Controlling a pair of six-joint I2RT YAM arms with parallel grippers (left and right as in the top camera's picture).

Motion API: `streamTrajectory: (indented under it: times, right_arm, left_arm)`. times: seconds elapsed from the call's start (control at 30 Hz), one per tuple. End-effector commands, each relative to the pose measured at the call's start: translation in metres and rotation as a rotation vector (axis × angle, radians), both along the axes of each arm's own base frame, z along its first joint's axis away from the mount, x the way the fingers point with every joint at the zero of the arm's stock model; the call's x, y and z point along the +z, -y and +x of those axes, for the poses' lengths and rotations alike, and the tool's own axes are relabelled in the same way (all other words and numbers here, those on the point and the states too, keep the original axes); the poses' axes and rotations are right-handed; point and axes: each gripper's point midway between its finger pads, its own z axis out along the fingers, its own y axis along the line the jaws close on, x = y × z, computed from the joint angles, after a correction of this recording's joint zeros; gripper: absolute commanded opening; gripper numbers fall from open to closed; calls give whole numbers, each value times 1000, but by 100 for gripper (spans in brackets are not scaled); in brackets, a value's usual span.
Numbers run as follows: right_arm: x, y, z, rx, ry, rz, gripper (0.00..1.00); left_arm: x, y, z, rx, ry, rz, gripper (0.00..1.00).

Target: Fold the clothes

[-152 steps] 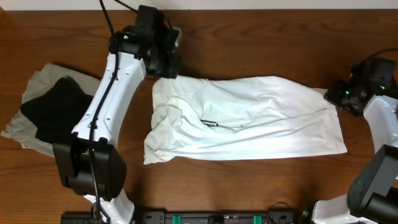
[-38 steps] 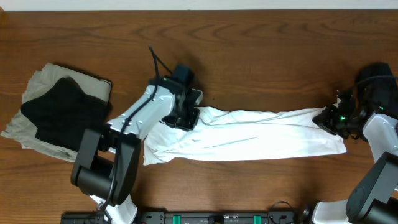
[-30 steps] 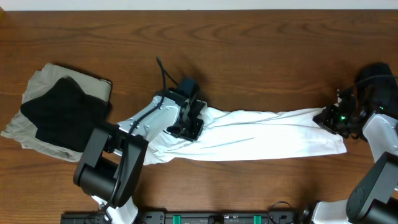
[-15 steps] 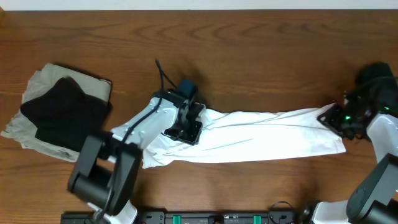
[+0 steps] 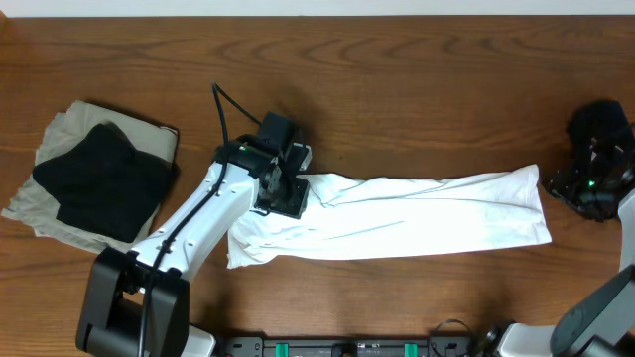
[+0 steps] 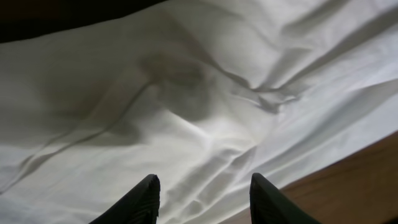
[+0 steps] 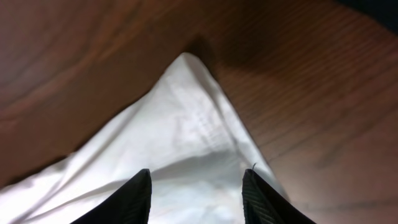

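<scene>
A large thin white garment (image 5: 417, 216) lies folded lengthwise into a long strip across the table's middle. My left gripper (image 5: 283, 193) is open just above the garment's left end; the left wrist view shows wrinkled white cloth (image 6: 186, 106) between and beyond its open fingers (image 6: 202, 186). My right gripper (image 5: 585, 188) is open beside the garment's right end; the right wrist view shows a pointed white corner (image 7: 186, 124) in front of its open fingers (image 7: 196, 186). A black garment (image 5: 99, 178) lies on a beige one (image 5: 55, 139) at the left.
The brown wooden table (image 5: 397, 79) runs bare behind the garment. The beige and black pile sits near the left edge. The left arm (image 5: 189, 238) stretches from the front edge to the garment's left end.
Both grippers have let go of the white garment. The left gripper is now lower, just above the cloth; the right gripper drew away to the right, leaving the right corner lying flat.
</scene>
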Motion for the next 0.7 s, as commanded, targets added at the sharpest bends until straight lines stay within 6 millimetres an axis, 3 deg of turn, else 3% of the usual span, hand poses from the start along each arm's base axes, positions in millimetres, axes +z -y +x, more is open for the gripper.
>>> streamTrajectory:
  times: [0.0,0.17,0.37,0.57,0.67]
  right_arm:
    - [-19,5,-5,70,-49,-30,46]
    - [-45,0,-12,131,-121,7,50]
    - [-71,-8,-27,148,-219,76,69]
    - [-95,-13,-34,149,-287,128,70]
    - [-103,-27,-31,157,-268,220,67]
  left_arm:
    - [5,9,-4,2,-26,-53,47]
    - [5,8,-7,2,-38,-47,47]
    - [5,8,-7,2,-38,-47,47]
    - [5,8,-7,2,-39,-47,48]
    - [5,8,-7,2,-38,-47,47]
